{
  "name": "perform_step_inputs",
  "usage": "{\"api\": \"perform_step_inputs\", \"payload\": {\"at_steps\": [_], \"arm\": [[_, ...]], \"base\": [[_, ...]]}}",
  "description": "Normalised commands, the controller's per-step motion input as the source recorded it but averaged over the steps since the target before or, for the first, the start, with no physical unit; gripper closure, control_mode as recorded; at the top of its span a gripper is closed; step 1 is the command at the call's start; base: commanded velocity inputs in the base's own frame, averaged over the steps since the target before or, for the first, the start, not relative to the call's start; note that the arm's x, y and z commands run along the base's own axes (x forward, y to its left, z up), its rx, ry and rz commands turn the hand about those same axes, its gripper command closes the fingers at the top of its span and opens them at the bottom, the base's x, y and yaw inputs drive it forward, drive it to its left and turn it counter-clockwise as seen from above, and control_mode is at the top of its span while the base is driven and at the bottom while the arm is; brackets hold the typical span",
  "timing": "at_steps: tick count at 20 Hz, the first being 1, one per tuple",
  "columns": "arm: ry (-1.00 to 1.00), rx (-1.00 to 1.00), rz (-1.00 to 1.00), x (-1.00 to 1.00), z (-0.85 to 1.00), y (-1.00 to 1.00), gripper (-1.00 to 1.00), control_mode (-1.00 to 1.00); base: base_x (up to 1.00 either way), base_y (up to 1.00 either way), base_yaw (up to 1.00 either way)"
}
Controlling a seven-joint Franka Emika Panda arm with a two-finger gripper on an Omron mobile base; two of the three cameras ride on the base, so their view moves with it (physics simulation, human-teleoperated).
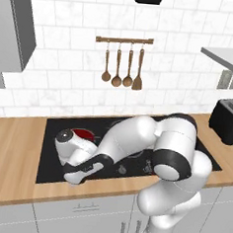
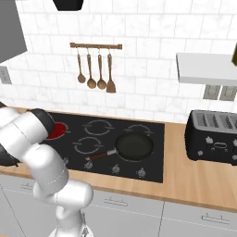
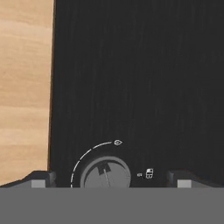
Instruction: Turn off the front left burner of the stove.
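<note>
In the hand view the gripper (image 3: 109, 179) is hanging low over the stove (image 3: 140, 70), its two fingertips (image 3: 41, 179) standing wide apart at the bottom corners of the frame. A round grey knob (image 3: 106, 174) is sitting between them, touching neither, with a thin white arc curving around its upper left and a small burner symbol just to its right. The wooden tabletop (image 3: 24, 87) is running down the left edge of that frame, beside the black glass.

In the left base view the arm is bending down from the lower right, and the gripper (image 1: 76, 176) is reaching the front left part of the stove (image 1: 52, 170), near the edge closest to the camera. Just behind the wrist, the back left burner (image 1: 84, 134) is glowing red, partly hidden by the arm. In the right base view the same red burner (image 2: 58, 130) is showing at the left of the stove (image 2: 152, 129), beside the arm's elbow. A dark frying pan (image 2: 134, 146) is resting on the front right zone, its handle pointing left.

Farther right a black toaster (image 2: 213, 137) is standing on the tabletop (image 2: 185, 180). On the tiled wall behind, wooden utensils (image 2: 97, 71) are hanging from a rail.
</note>
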Motion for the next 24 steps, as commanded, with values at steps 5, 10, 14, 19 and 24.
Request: {"api": "perform_step_inputs", "payload": {"at_steps": [5, 10, 14, 19, 24], "arm": [[0.01, 0.0, 0.0, 0.04, -0.17, 0.01, -1.0, -1.0], [0.02, 0.0, 0.0, 0.0, -0.19, 0.0, -1.0, -1.0], [0.0, 0.0, 0.0, 0.0, -0.03, 0.0, 1.0, -1.0], [0.0, 0.0, 0.0, 0.0, 0.0, 0.0, 1.0, -1.0], [0.0, 0.0, -0.02, -0.04, 0.0, 0.0, 1.0, -1.0]], "base": [[0.0, 0.0, 0.0], [0.0, 0.0, 0.0], [0.0, 0.0, 0.0], [0.0, 0.0, 0.0], [0.0, 0.0, 0.0]]}}
